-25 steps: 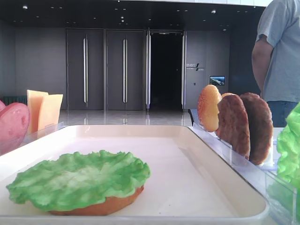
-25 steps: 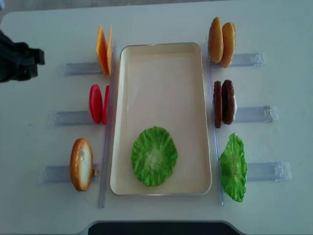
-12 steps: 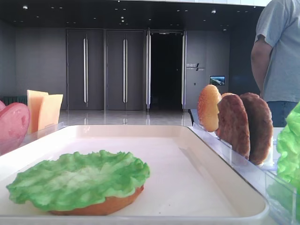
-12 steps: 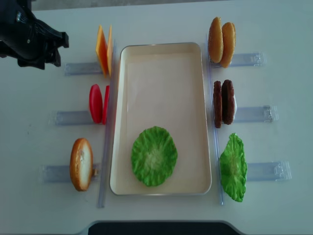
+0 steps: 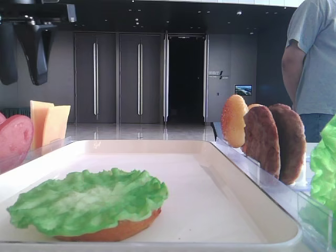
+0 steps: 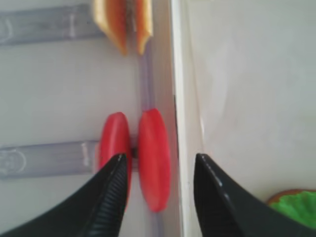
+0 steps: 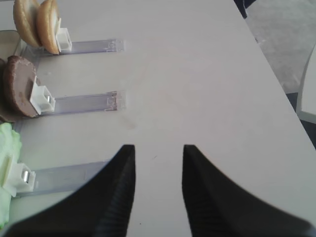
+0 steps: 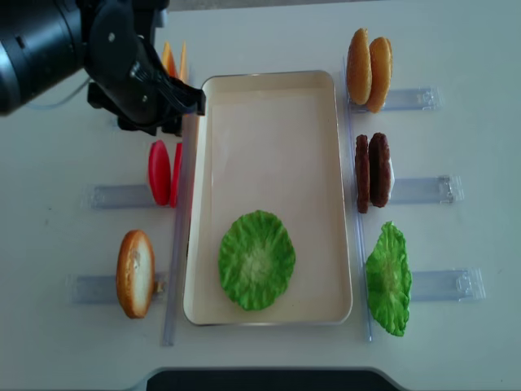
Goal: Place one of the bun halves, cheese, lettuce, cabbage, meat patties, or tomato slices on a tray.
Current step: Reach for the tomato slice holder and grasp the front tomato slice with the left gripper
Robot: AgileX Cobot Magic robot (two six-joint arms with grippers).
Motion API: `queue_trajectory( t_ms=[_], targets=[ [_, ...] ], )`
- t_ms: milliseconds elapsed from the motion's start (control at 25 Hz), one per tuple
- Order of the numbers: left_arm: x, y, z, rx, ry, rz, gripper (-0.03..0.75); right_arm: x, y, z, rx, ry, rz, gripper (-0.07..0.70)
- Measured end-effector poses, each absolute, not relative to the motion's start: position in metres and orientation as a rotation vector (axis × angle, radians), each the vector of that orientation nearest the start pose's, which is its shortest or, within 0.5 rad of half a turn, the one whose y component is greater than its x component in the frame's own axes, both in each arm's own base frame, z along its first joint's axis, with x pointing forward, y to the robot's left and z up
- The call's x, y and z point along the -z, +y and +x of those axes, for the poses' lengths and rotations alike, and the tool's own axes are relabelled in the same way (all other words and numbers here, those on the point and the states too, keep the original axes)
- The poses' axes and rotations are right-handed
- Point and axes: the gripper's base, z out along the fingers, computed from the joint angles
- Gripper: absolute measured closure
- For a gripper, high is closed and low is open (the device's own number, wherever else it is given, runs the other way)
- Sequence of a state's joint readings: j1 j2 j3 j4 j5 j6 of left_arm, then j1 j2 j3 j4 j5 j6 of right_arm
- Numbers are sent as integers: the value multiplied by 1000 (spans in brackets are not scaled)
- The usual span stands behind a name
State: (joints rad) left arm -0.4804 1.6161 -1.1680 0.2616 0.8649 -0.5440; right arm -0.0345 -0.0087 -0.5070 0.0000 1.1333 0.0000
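Left gripper jaws apart, empty, hovering over the tomato slices, which stand upright in a rack just left of the tray; right gripper parted, empty

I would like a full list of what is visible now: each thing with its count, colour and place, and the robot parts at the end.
tray: one, cream-white, table centre
lettuce: one, green, on a bun half in the tray's near end
second lettuce: one, green, right near rack
bun halves: two, golden, right far rack
single bun half: one, golden, left near rack
meat patties: two, dark brown, right middle rack
tomato slices: two, red, left middle rack
cheese: two, pale orange, left far rack
person: one, grey shirt, behind table
left gripper: black, open above the tomato slices
right gripper: black, open over bare table
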Motion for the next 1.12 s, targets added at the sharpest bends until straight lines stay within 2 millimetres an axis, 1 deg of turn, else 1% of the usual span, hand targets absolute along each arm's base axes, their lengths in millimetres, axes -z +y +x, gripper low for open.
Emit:
queue_trajectory(
  t_ms=[160, 400, 520, 760, 1120],
  targets=[
    [-244, -145, 295, -18, 2759, 90, 374, -273, 0, -10, 21, 2101, 36, 402],
    [-241, -146, 296, -21, 2769, 64, 374, -273, 0, -10, 21, 2101, 36, 402],
    [-238, -144, 297, -52, 2773, 29, 374, -273, 0, -10, 21, 2101, 36, 402],
    [-217, -148, 303, -83, 2826, 28, 374, -273, 0, -10, 18, 2101, 32, 402],
    [-192, -153, 309, -111, 2880, 50, 374, -273, 0, -10, 18, 2101, 32, 402]
  ],
)
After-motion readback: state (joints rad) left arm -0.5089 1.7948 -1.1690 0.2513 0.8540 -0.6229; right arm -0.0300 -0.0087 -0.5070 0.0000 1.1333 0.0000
